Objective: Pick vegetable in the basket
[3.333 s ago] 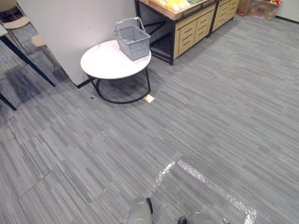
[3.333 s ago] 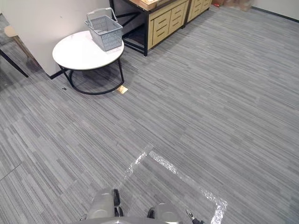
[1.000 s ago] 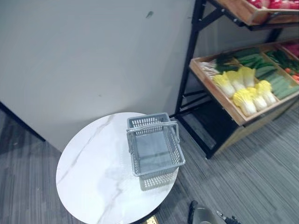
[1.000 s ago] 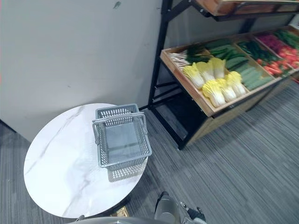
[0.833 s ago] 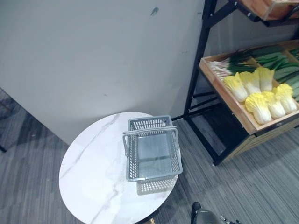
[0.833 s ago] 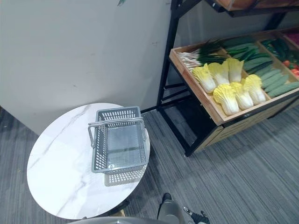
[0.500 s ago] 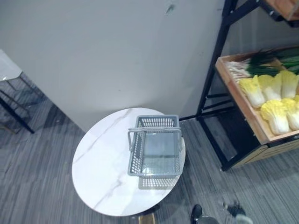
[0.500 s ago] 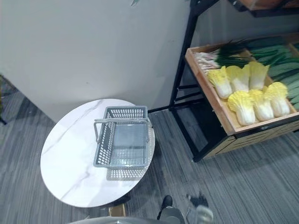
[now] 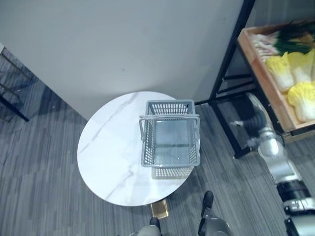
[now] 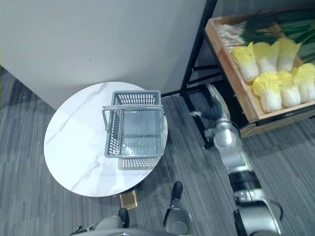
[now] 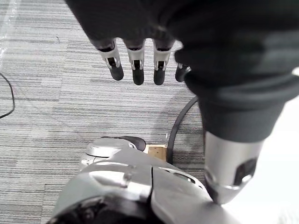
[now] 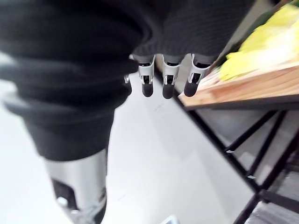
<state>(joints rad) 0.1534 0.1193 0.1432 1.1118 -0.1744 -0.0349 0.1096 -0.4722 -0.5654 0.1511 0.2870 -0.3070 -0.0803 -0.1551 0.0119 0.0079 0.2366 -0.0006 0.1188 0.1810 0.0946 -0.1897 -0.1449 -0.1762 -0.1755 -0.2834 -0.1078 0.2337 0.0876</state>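
Yellow-green cabbages lie on the wooden shelf, just beyond the right hand, whose fingers are straight and empty. Judged light, leafy and easily bruised: grip around the firm pale base. Basket stands empty on the round table, on that hand's opposite side. Left hand hangs relaxed, holding nothing.

Silver-grey arm, dark ribbed cover, dark-tipped fingers
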